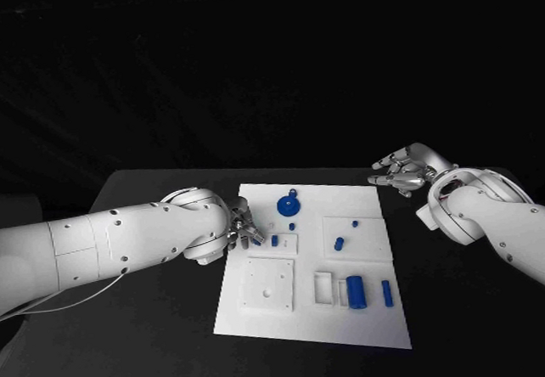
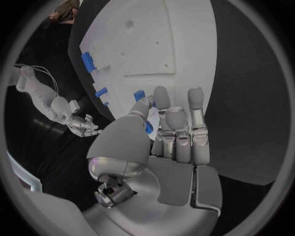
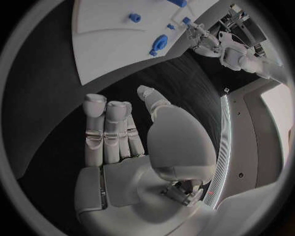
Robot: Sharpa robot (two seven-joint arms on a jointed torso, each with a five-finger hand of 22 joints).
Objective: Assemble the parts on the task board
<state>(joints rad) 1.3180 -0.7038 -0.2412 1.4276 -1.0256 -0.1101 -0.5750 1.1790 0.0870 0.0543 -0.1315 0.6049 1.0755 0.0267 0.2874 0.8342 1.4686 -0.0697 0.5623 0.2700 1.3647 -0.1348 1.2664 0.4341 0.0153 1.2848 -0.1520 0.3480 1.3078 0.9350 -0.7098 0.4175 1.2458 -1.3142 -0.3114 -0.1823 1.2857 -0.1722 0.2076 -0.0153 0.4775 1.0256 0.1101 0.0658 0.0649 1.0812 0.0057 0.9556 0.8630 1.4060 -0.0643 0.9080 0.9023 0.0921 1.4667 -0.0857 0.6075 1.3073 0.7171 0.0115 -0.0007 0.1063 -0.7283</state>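
We see the left hand [image 1: 242, 231] pinching a small blue part [image 1: 277, 237] over the white board's [image 1: 361, 195] left edge. The right hand [image 1: 401, 171] hovers empty, fingers apart, beyond the board's far right corner.

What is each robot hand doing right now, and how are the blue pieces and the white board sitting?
left hand: at the board's left edge, pinching a small blue piece.
right hand: holds nothing, hovers over the black table beyond the board's far right corner.
task board: flat on the table.
round blue part: lying on the board's far end.
blue cylinder: lying near the board's front.
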